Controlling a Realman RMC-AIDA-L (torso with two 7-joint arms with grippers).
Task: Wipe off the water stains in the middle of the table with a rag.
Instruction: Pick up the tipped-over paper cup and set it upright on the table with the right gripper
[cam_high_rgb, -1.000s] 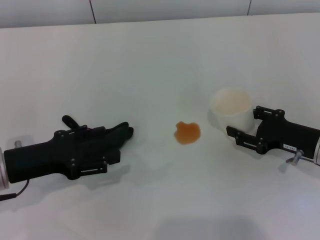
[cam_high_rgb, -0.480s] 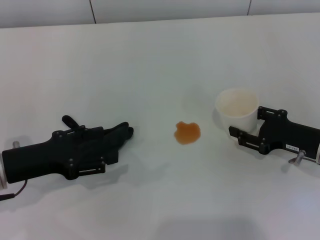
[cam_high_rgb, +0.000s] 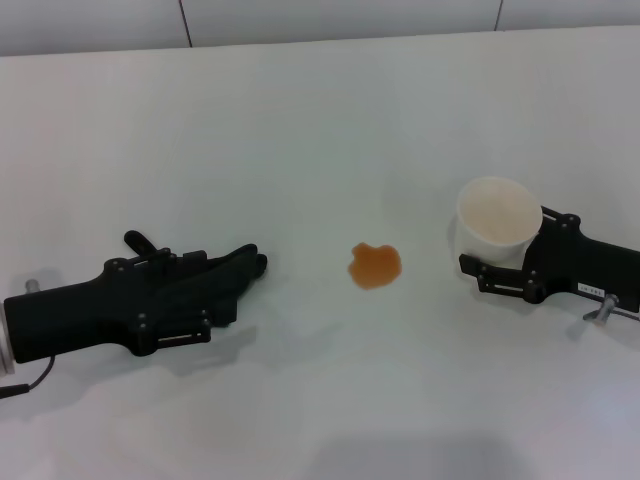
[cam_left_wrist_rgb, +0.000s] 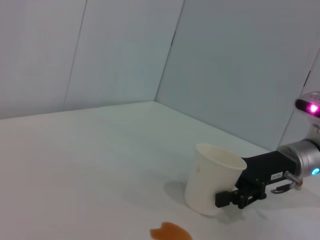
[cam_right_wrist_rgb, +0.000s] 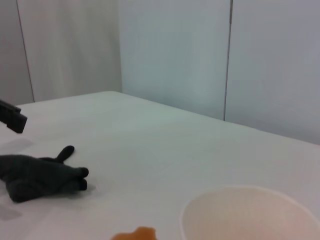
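- Since a second ago the right gripper (cam_high_rgb: 497, 262) has carried the paper cup (cam_high_rgb: 497, 222) farther away from the water stains (cam_high_rgb: 375, 265), toward the robot's right, and the cup now tilts with its mouth leaning toward the right gripper; the stain and the left arm sit as they did.
- Right gripper: its fingers are clenched on the cup's lower wall, seen most plainly in the left wrist view, where the cup (cam_left_wrist_rgb: 213, 178) leans in the right gripper's (cam_left_wrist_rgb: 235, 195) clamp.
- Water stains: one small orange lobed blob on the bare white table (cam_high_rgb: 320, 120), lying between the cup and the rag (cam_high_rgb: 228, 272), apart from both.
- Left gripper (cam_high_rgb: 200, 290): it hovers well above the table on the robot's left of the stain, over the rag; black on black, but its fingers are open.
- Rag: its finger-like points reach toward the stain without touching it; the right wrist view shows the rag (cam_right_wrist_rgb: 40, 175) flat on the table.
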